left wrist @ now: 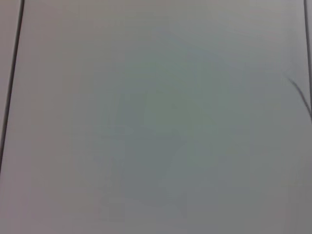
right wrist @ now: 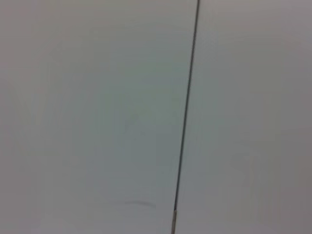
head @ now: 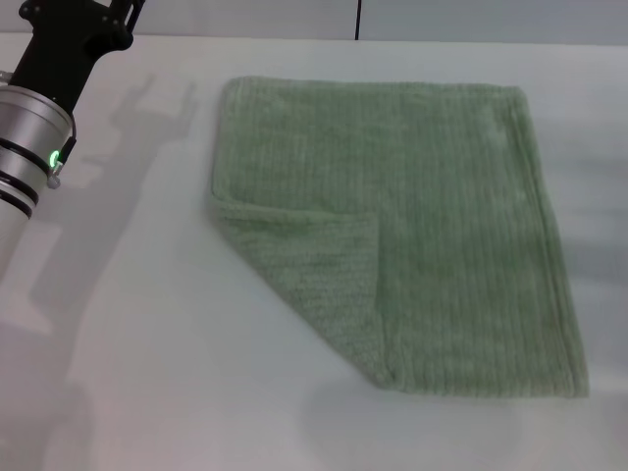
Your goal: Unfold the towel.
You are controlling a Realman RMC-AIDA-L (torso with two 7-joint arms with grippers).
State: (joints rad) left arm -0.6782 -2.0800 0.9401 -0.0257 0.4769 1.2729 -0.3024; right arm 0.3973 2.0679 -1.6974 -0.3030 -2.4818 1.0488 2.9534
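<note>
From the head camera I see the white table [head: 147, 373] filling nearly the whole view, with a thin dark seam [head: 358, 20] running away from me at the far edge. On it lies the towel [head: 451, 226], pale sage-green terry with fine ribbed lines and hemmed edges, spread flat a little to the right of centre. Its near-left corner is folded over onto the cloth, forming a triangular flap [head: 314, 265] whose diagonal edge runs from the left side down toward the near hem, so the towel is not fully opened out. My left arm [head: 29, 147] comes in at the far left of the view, a silver wrist section with a small green indicator light [head: 51, 157] and a black housing above it, well apart from the towel and touching nothing I can see. The left tool itself runs out of the top of the frame, so I cannot tell how far open it is or whether it holds anything. The left wrist camera gives me only plain white surface with dark seams near the borders, and the right wrist camera shows white surface crossed by one dark seam [right wrist: 187, 117]. The right arm and its tool appear in none of my views.
</note>
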